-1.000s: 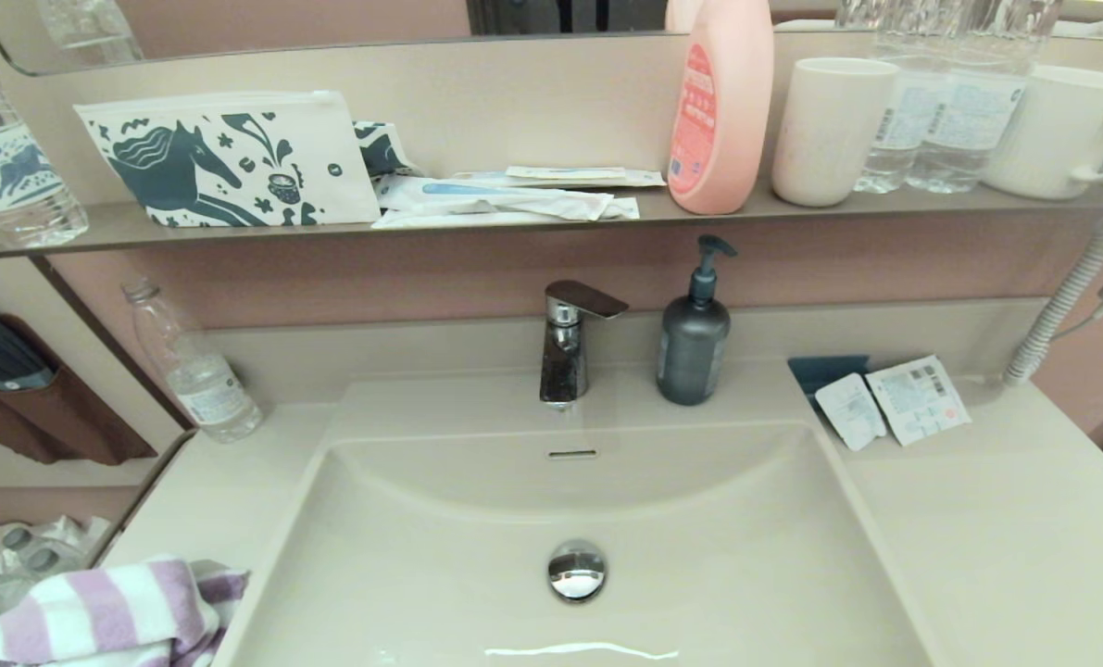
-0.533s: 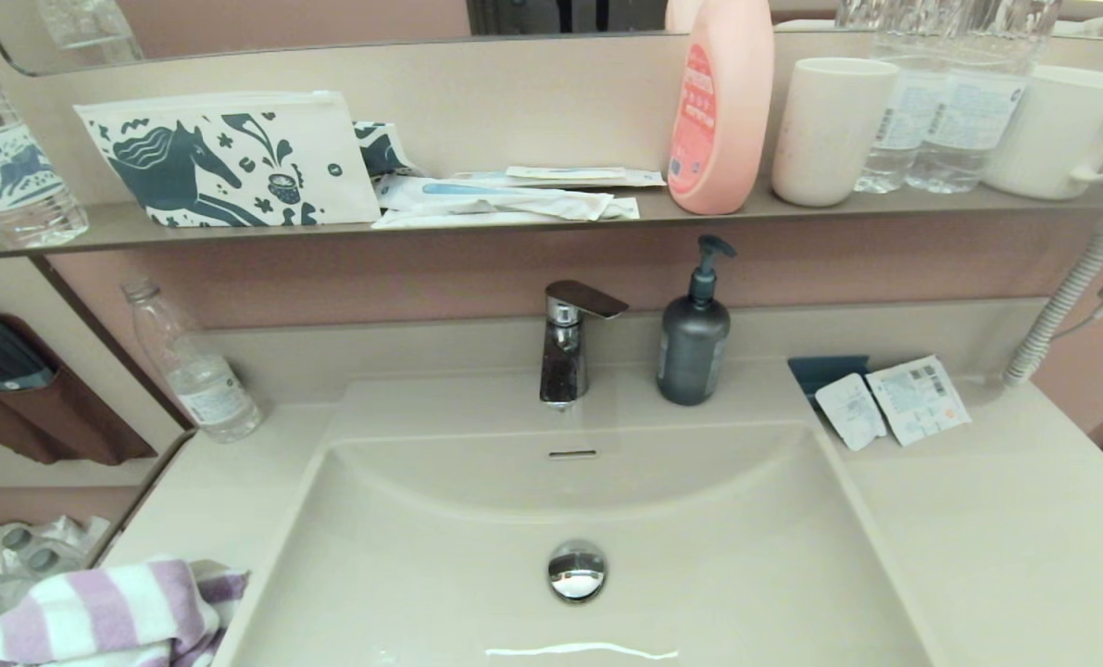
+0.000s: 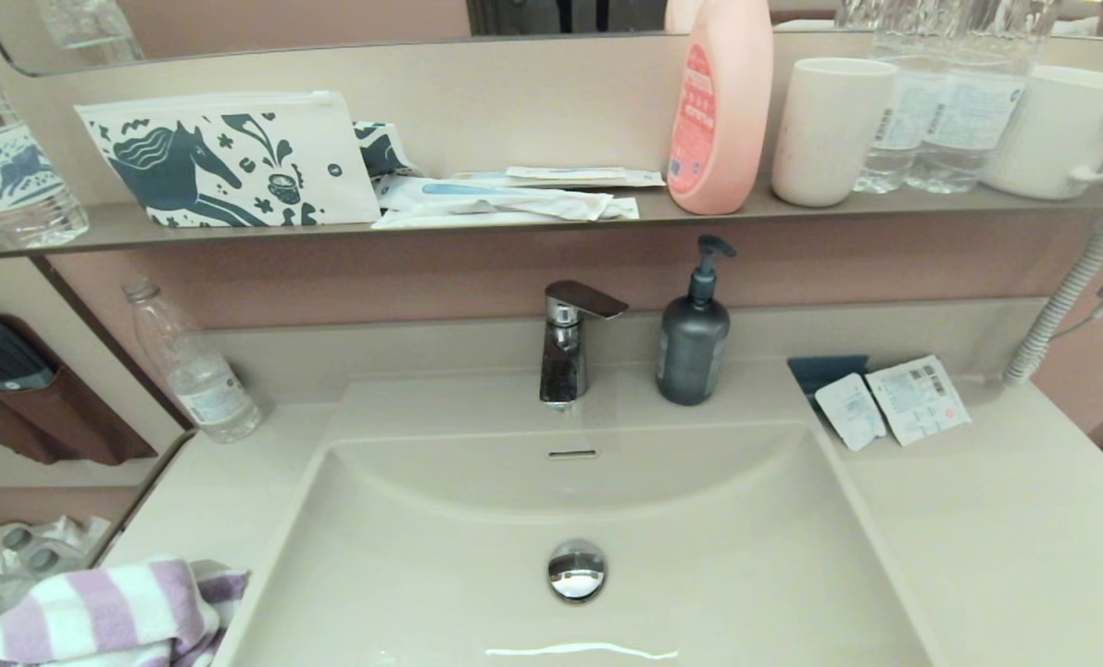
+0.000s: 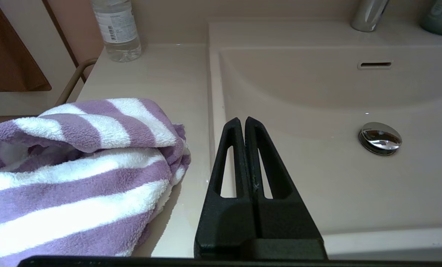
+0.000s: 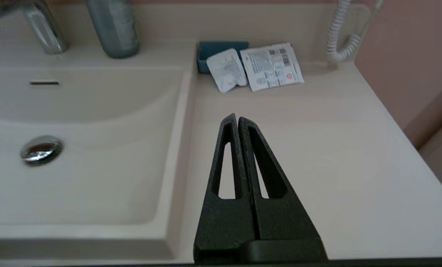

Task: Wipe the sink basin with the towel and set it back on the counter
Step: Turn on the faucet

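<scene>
The purple and white striped towel (image 3: 97,616) (image 4: 76,167) lies bunched on the counter (image 3: 218,491) left of the sink basin (image 3: 699,556). The basin's chrome drain plug (image 3: 576,570) and overflow slot (image 3: 572,454) show. My left gripper (image 4: 242,120) is shut and empty, hovering near the basin's left rim beside the towel, not touching it. My right gripper (image 5: 237,118) is shut and empty above the counter (image 5: 317,148) right of the basin. Neither gripper shows in the head view.
A tap (image 3: 565,347) and a dark soap dispenser (image 3: 695,333) stand behind the basin. A clear bottle (image 3: 194,371) is at the counter's back left, sachets (image 3: 894,403) at the back right. The shelf (image 3: 514,227) above holds a horse-print pouch (image 3: 227,157), a pink bottle (image 3: 720,102) and cups.
</scene>
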Available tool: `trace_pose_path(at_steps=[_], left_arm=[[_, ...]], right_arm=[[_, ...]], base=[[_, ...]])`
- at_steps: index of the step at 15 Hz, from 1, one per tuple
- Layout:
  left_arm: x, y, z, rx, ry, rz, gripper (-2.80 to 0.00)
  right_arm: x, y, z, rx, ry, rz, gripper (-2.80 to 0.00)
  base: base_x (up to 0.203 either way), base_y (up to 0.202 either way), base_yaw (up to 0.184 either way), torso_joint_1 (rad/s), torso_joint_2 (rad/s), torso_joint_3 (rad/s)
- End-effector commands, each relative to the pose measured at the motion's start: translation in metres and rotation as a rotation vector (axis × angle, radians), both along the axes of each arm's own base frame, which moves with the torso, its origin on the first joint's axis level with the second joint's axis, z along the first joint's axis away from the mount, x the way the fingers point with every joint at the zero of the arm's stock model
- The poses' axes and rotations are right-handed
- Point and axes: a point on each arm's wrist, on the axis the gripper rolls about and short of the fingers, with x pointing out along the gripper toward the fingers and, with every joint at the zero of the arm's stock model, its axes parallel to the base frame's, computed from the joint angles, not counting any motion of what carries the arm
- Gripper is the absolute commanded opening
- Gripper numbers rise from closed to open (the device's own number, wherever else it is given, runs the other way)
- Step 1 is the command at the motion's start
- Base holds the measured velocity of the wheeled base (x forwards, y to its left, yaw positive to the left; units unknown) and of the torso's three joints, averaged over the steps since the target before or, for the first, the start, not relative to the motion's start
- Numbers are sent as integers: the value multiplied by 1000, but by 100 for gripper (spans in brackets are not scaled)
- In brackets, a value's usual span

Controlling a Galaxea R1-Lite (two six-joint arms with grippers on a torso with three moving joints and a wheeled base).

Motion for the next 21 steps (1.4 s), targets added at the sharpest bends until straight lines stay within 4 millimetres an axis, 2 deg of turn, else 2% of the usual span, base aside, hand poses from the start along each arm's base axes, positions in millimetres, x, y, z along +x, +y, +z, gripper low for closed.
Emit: trace_pose_path(at_steps=[1,4,7,11,14,17,21], left_arm=[[0,0,0,1,-1,0,-280],[0,0,0,0,-1,0,-280],[0,0,0,0,-1,0,-280],[0,0,0,1,-1,0,-280],[0,0,0,0,-1,0,-280],[0,0,0,0,-1,0,-280],[0,0,0,0,-1,0,-280]], right_arm=[[9,0,27,-1,47,13,-280],[38,1,62,-1,144,48,-280],[87,3,93,-3,221,100,-280],[161,26,100,-27,290,242,-280],[205,68,93,-70,300,255,-280],[221,126,79,-116,293,264,-280],[252,183,61,-142,273,208,-280]], base=[[0,0,0,0,0,0],[0,0,0,0,0,0],[0,0,0,0,0,0],[0,0,0,0,0,0],[0,0,0,0,0,0],[0,0,0,0,0,0],[0,0,0,0,0,0]])
